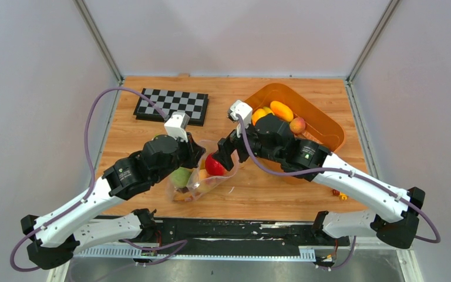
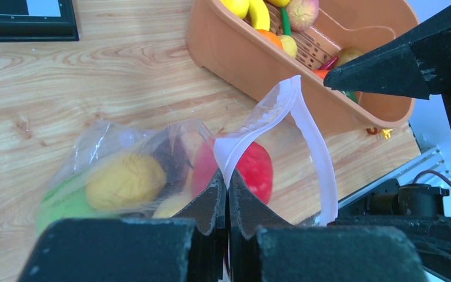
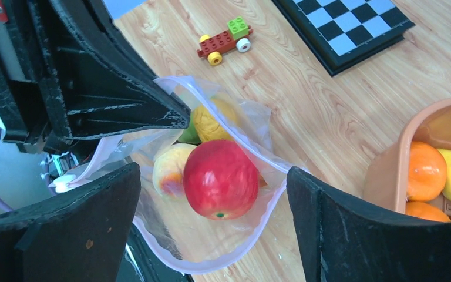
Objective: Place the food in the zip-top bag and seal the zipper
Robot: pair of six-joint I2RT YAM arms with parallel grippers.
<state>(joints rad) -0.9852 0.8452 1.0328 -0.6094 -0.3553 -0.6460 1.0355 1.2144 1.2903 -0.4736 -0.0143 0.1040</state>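
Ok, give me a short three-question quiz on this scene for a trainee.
1. True or false: the left tool is shut on the mouth edge of the zip-top bag.
2. Where is the red apple? A: in the orange tub. B: inside the bag. C: on the checkerboard.
3. Fill in: the jaws of the right tool stand ____.
Key: 1 true; 2 B; 3 open.
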